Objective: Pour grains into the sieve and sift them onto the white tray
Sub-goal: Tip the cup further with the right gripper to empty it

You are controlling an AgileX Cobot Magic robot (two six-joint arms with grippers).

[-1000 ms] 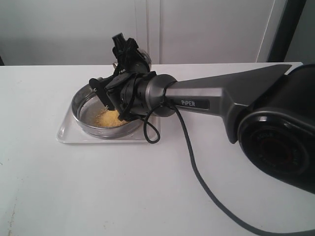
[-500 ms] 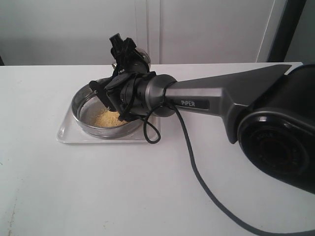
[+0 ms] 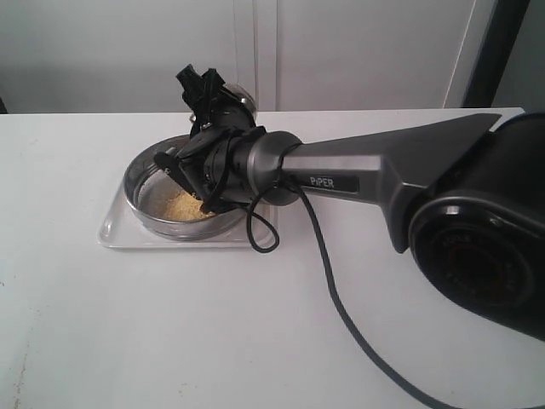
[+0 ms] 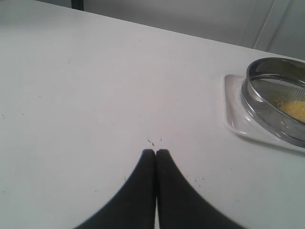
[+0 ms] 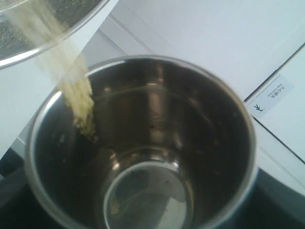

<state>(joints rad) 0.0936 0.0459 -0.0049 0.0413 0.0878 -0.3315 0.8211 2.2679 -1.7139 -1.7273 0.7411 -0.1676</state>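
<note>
While the right gripper (image 3: 204, 92) grasps the tipped steel cup (image 5: 152, 124), grains (image 5: 78, 93) stream into the sieve (image 3: 157, 223) on the white tray (image 3: 111, 232); left gripper (image 4: 156, 153) clenched, empty, left of tray.

sieve (image 3: 157, 223): shiny steel | cup (image 5: 157, 109): polished steel | white tray (image 3: 115, 228): glossy plastic | table (image 3: 128, 324): matt
</note>
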